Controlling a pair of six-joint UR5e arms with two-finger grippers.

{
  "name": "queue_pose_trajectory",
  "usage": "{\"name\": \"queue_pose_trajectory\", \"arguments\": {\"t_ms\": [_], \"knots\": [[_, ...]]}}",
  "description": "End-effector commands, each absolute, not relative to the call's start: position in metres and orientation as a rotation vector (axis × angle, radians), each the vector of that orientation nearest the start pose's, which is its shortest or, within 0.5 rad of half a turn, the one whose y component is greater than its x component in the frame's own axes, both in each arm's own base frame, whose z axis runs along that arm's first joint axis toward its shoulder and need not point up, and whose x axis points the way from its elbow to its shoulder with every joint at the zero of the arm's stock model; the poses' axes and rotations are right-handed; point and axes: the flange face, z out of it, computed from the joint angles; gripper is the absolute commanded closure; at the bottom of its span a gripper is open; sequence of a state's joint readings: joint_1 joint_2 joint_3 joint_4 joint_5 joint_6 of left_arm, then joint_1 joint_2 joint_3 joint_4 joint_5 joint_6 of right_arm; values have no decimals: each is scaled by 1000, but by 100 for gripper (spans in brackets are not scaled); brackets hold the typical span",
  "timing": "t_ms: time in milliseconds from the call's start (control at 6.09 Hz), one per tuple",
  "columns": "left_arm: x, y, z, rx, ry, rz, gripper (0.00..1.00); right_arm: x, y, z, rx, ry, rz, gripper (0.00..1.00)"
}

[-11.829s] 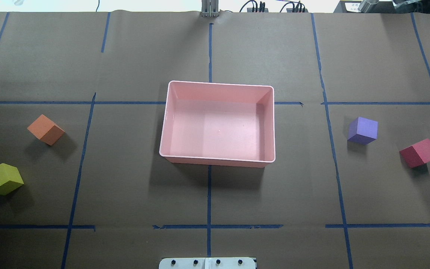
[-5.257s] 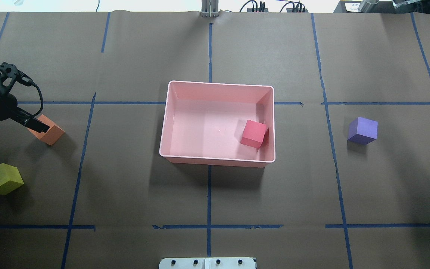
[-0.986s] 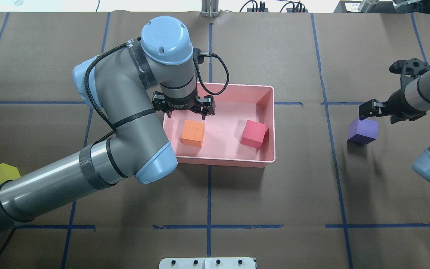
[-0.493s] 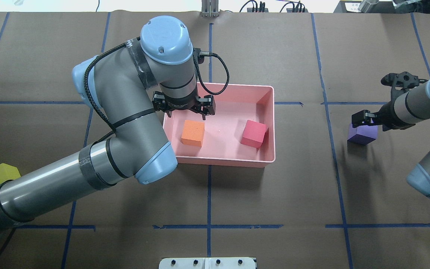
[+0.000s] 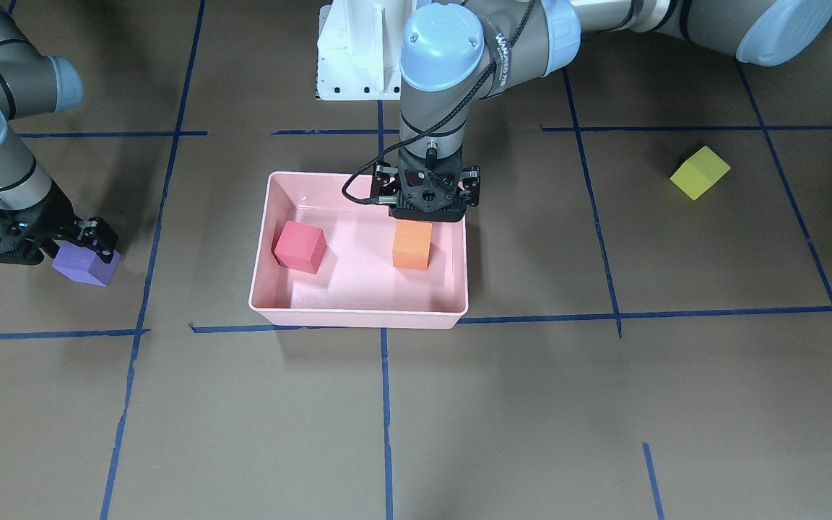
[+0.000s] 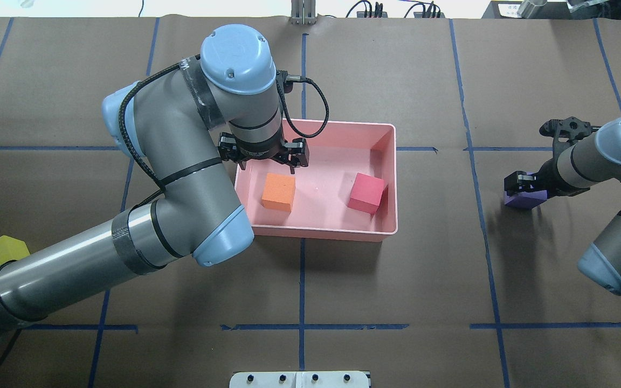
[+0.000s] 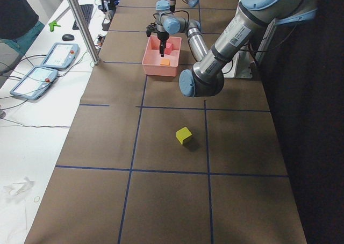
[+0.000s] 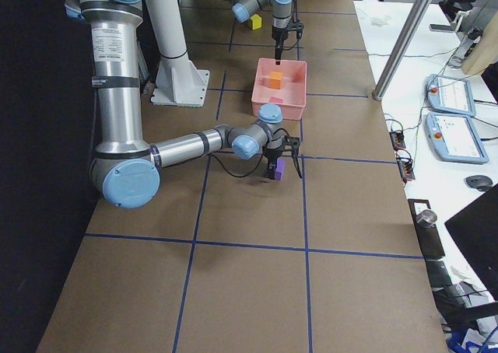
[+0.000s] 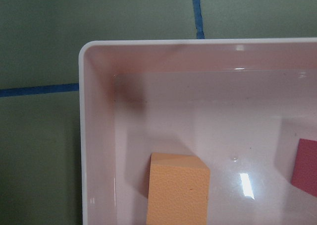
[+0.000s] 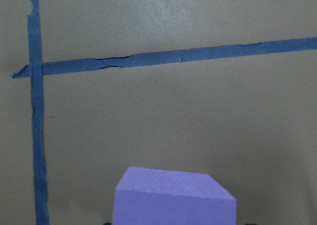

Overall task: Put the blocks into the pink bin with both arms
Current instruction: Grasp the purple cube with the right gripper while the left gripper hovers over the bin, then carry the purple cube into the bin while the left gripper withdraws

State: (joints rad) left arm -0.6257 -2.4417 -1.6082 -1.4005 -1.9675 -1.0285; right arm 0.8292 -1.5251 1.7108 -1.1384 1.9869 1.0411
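Bench: brown paper, blue grid; bin central.
Left gripper: apart above orange block (in bin).
Right gripper: straddling purple block; closure indeterminate; centre before squeezing.

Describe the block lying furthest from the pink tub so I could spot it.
Find the pink bin mid-table. Far off on the robot's left, a lone block lies on the brown paper. It alone is yellow-green.
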Motion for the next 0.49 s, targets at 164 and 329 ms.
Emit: {"name": "queue_pose_trajectory", "arguments": {"t_ms": [164,329], "knots": [[466,-513,166,126,815,240,0,-296,-459,487,107,-789,139,56],[424,-535,198,112,844,336,0,-295,-454,464,110,-828,123,56]]}}
